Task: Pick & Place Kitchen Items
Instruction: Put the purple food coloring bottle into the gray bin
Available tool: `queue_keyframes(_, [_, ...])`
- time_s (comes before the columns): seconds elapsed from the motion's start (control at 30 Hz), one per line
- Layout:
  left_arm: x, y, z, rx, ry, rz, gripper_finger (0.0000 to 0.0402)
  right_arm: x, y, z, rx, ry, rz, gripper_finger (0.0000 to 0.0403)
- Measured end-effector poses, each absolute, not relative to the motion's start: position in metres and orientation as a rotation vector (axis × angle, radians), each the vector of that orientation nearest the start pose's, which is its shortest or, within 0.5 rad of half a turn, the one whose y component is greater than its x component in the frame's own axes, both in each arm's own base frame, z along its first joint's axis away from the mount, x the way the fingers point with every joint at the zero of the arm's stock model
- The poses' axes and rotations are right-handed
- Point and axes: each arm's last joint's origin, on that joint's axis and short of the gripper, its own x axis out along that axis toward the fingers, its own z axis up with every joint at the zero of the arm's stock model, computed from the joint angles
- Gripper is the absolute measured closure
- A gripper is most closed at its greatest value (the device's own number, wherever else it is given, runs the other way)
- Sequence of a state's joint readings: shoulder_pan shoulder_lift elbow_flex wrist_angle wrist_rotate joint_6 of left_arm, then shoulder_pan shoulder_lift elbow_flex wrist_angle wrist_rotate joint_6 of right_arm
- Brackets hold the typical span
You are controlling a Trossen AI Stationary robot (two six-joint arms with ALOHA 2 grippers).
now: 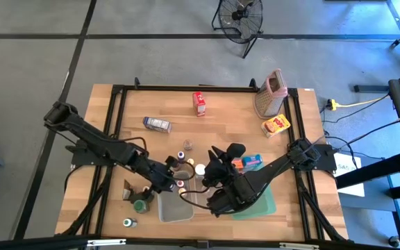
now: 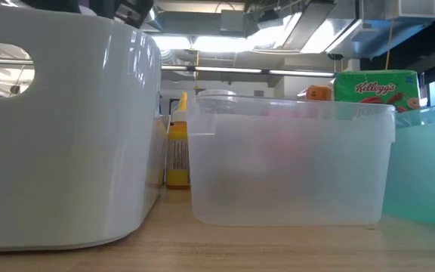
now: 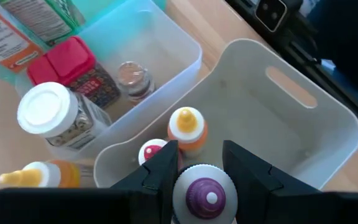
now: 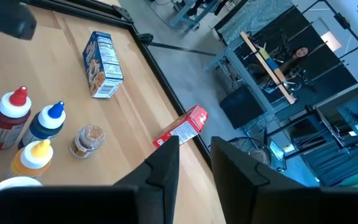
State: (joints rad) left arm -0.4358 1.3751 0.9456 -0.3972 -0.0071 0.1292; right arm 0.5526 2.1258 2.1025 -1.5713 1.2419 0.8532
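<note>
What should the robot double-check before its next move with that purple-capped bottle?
1. Left hand grips the purple-capped bottle: ok.
2. Bottle is lined up with the white tub: ok.
3. Free space in the tub beside the yellow-capped bottle: ok.
4. Right hand empty, nothing between its fingers: ok.
5. Right arm clear of the left arm's path: cannot tell.

"Kellogg's" in red script reads clearly on the green carton (image 2: 376, 89) behind the clear tub (image 2: 293, 166), low view; print on the yellow bottle (image 2: 177, 155) label, the blue carton (image 4: 102, 64), the red carton (image 4: 182, 126) and the orange carton (image 3: 2, 43) is probably too small to read
</note>
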Motion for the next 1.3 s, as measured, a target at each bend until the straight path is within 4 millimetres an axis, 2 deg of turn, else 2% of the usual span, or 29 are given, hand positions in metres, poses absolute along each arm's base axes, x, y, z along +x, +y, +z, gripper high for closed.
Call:
queue_keyframes(0.13, [0.248, -0.115, 0.231, 0.278, 0.763, -0.449, 0.0293, 0.358, 0.189, 0.305, -0.503, 0.655, -0.848, 0.0309])
queue_keyframes(0.33, [0.237, -0.105, 0.231, 0.251, 0.704, -0.429, 0.0293, 0.359, 0.186, 0.305, -0.501, 0.656, -0.853, 0.0309])
queue_keyframes(0.47, [0.233, -0.099, 0.219, 0.243, 0.728, -0.427, 0.0293, 0.362, 0.183, 0.305, -0.492, 0.652, -0.865, 0.0309])
queue_keyframes(0.77, [0.233, -0.089, 0.203, 0.199, 0.699, -0.459, 0.0293, 0.367, 0.174, 0.305, -0.478, 0.655, -0.889, 0.0309])
queue_keyframes(0.97, [0.234, -0.087, 0.201, 0.223, 0.693, -0.440, 0.0293, 0.367, 0.174, 0.305, -0.478, 0.655, -0.888, 0.0309])
queue_keyframes(1.3, [0.248, -0.083, 0.188, 0.199, 0.705, -0.423, 0.0293, 0.366, 0.175, 0.305, -0.481, 0.657, -0.885, 0.0309])
